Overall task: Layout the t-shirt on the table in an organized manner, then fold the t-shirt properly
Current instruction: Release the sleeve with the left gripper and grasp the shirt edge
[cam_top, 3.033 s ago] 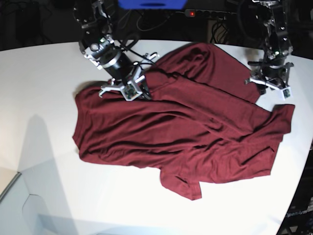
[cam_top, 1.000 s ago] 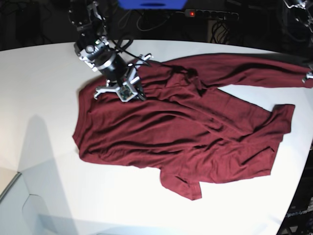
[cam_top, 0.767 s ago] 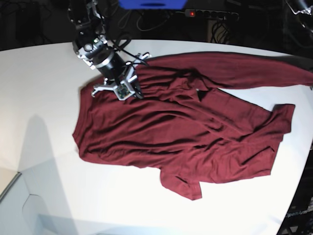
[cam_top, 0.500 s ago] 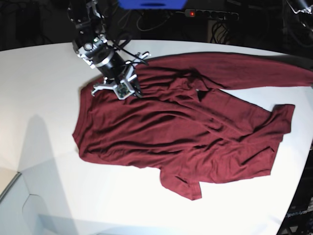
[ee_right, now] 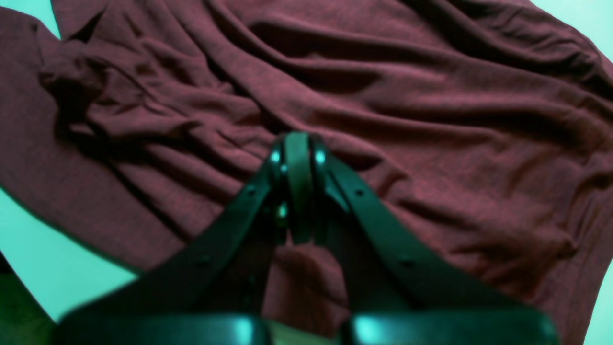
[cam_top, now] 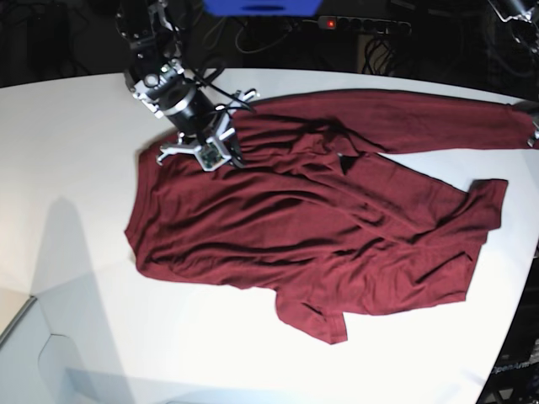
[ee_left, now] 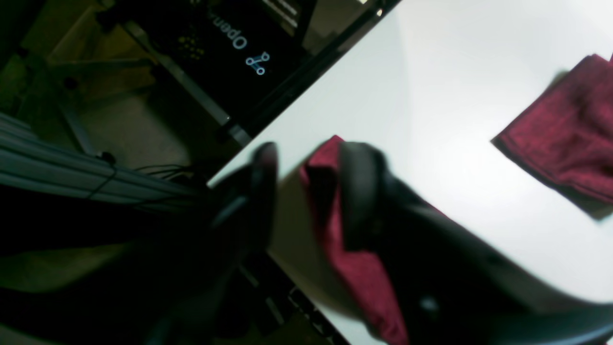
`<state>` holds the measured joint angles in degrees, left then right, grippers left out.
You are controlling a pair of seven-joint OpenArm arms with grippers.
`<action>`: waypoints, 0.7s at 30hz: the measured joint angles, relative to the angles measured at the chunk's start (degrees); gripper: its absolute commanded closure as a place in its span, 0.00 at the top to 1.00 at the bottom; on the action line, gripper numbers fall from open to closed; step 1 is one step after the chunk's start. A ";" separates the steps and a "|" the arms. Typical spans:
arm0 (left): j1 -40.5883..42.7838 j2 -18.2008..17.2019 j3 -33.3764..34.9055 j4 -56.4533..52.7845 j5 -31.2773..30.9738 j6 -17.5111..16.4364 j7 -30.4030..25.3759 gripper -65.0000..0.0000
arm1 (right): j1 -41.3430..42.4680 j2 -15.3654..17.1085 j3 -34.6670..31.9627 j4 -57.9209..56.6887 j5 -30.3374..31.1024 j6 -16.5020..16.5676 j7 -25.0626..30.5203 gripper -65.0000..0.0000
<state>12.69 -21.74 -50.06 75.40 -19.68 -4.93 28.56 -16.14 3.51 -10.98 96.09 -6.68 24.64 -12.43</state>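
Observation:
The maroon t-shirt (cam_top: 320, 227) lies spread and creased across the white table (cam_top: 76, 168), with one end pulled out to the right edge. My right gripper (cam_top: 232, 158) sits at the shirt's upper left. In the right wrist view it (ee_right: 297, 153) is shut, with its empty tips above the shirt. My left gripper (ee_left: 311, 155) is at the table's edge (ee_left: 249, 143), almost out of the base view. Its jaws stand apart, and a shirt end (ee_left: 330, 230) lies on the table below them. More of the shirt (ee_left: 565, 129) shows further off.
A power strip with a red light (cam_top: 354, 23) and a blue object (cam_top: 261, 7) sit behind the table. The table's curved edge (cam_top: 514, 337) runs close to the shirt on the right. Cables and a dark frame (ee_left: 191, 96) lie beyond the edge.
Over three seconds the left arm drew the shirt's top part out to the right edge, and the right gripper shifted slightly up-left. In the last half second the stretched end slipped back a little.

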 measured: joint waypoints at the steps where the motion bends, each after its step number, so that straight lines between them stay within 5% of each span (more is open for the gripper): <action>1: 0.04 0.00 0.00 0.00 -0.02 0.00 0.02 0.45 | -0.24 0.00 0.00 0.00 0.02 0.00 0.04 0.00; 14: -0.02 0.00 -0.11 0.50 -0.28 0.00 0.20 0.47 | -0.61 0.02 1.66 0.02 0.02 0.00 0.02 0.00; 21: -9.88 1.97 -0.04 -0.50 -0.24 0.00 -0.35 0.47 | -0.59 0.13 2.08 0.02 0.00 -0.02 -0.02 0.00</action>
<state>2.81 -19.77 -50.11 74.89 -19.92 -4.93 28.21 -16.73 3.64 -8.91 96.12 -6.68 24.62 -12.45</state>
